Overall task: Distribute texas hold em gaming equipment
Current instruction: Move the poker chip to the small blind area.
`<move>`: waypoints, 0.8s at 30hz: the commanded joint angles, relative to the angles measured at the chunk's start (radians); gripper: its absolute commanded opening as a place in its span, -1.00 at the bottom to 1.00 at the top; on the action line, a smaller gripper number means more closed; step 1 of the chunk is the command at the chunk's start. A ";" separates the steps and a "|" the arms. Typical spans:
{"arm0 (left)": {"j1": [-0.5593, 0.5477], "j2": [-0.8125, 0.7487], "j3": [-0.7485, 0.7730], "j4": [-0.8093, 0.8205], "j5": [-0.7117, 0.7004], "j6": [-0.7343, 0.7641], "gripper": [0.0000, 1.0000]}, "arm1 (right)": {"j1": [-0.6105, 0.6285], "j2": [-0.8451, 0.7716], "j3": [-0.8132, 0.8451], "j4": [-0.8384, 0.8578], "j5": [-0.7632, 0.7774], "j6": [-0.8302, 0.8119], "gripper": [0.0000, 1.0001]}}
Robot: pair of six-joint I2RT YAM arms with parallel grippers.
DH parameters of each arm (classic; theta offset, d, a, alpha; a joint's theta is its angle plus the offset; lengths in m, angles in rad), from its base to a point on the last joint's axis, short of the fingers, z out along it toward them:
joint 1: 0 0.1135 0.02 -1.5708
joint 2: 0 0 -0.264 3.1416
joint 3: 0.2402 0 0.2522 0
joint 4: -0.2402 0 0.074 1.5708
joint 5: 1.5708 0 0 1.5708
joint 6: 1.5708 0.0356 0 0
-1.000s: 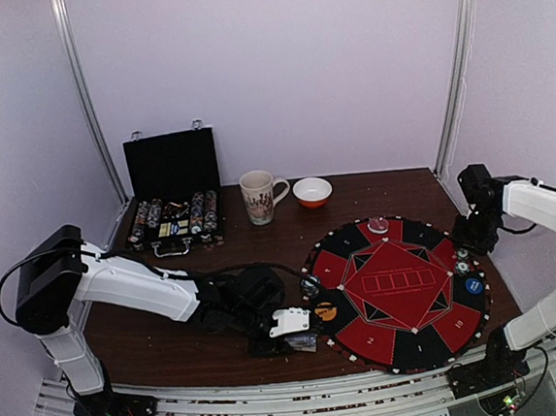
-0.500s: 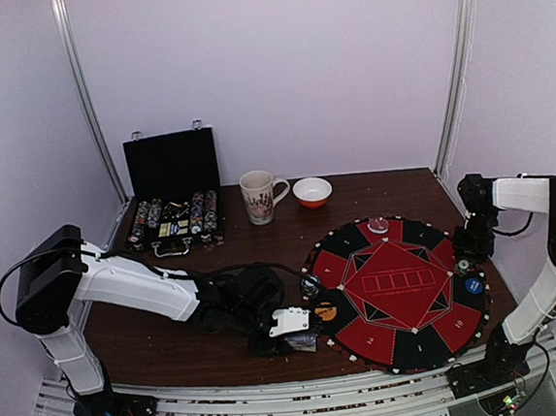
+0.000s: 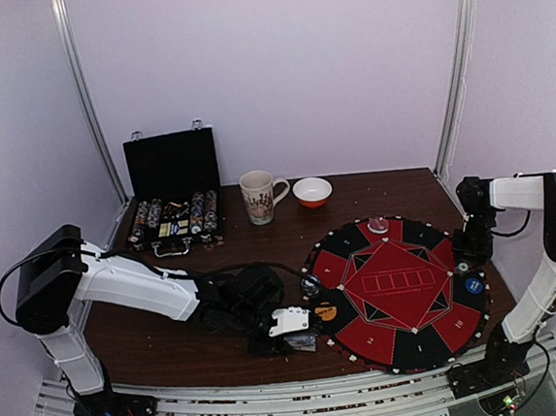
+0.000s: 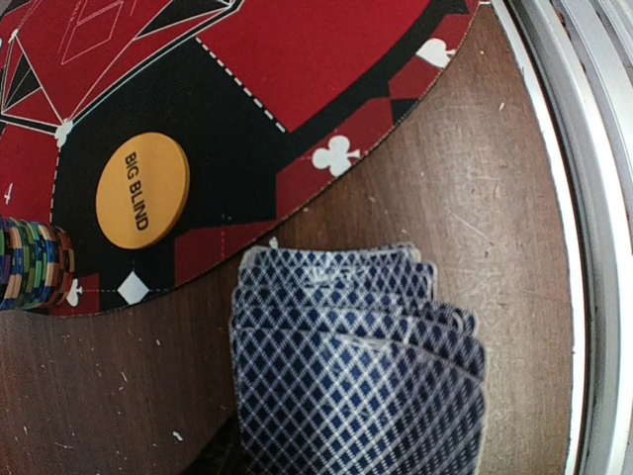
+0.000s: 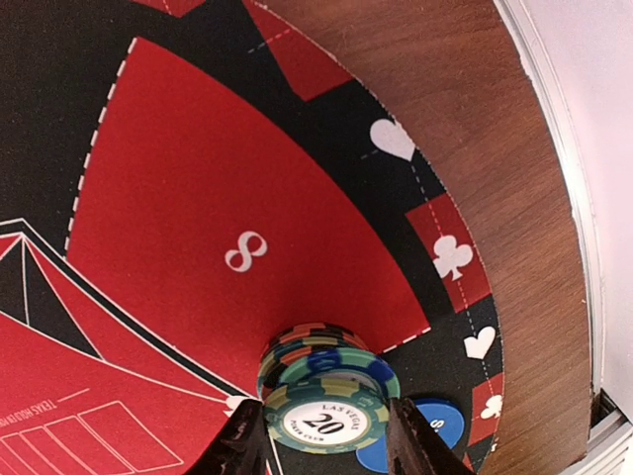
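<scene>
top view: the round mat [image 3: 403, 299] already carries some kit: an orange button [image 3: 325, 312] on its left edge, a chip pile [image 3: 309, 285] just beyond that on the same edge, a blue button [image 3: 473, 285] on its right edge and a small pale disc [image 3: 378, 225] on its far edge. the left hand [image 3: 291, 326] sits low just off the mat's near-left edge with the cards [image 3: 306, 343] under it. the right hand [image 3: 472, 242] is down at the mat's right edge. far left of the mat, the open black case [image 3: 169, 169] holds rows of chips [image 3: 201, 213]. my guess is the job is under half done — most seats are bare and no card lies on the mat. the numerals 2, 1 and 10 read on the mat's near segments.

left wrist view: a fan of blue-backed cards [image 4: 356, 366] fills the bottom, over the table [image 4: 514, 247] just off the mat's rim. the fingers are hidden beneath, but the hand is closed, seemingly on the fan. the orange button reads "big blind".

right wrist view: the right hand's fingers [image 5: 240, 445] press either side of a chip stack [image 5: 321, 424] at the side edge of the mat's red "8" segment, with the blue button just behind — a grip, by the look of it. the top chip reads "las vegas" and "20". small print by the mat's centre boxes begins "texas"; the rest is too small to read.
</scene>
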 commanded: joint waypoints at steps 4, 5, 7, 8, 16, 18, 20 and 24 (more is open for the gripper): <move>0.011 0.008 -0.016 -0.056 -0.012 0.000 -0.12 | -0.011 0.017 0.038 -0.018 0.018 -0.011 -0.12; 0.011 0.011 -0.015 -0.057 -0.011 0.000 -0.12 | -0.012 0.019 0.039 -0.018 0.020 -0.014 -0.08; 0.011 0.012 -0.016 -0.057 -0.008 0.000 -0.11 | -0.013 0.023 0.041 -0.019 0.020 -0.017 0.02; 0.011 0.011 -0.016 -0.057 -0.006 0.000 -0.11 | -0.013 0.025 0.043 -0.022 0.019 -0.020 0.07; 0.011 0.004 -0.019 -0.059 0.008 -0.004 -0.08 | -0.013 0.000 0.049 -0.044 0.038 -0.029 0.43; 0.011 0.001 -0.021 -0.058 0.012 -0.006 -0.06 | -0.012 -0.018 0.063 -0.061 0.049 -0.035 0.46; 0.011 -0.001 -0.023 -0.054 0.019 -0.006 -0.03 | -0.003 -0.046 0.082 -0.079 0.051 -0.037 0.50; 0.011 0.021 -0.017 -0.048 0.037 -0.012 0.26 | 0.034 -0.130 0.110 -0.101 0.017 -0.043 0.51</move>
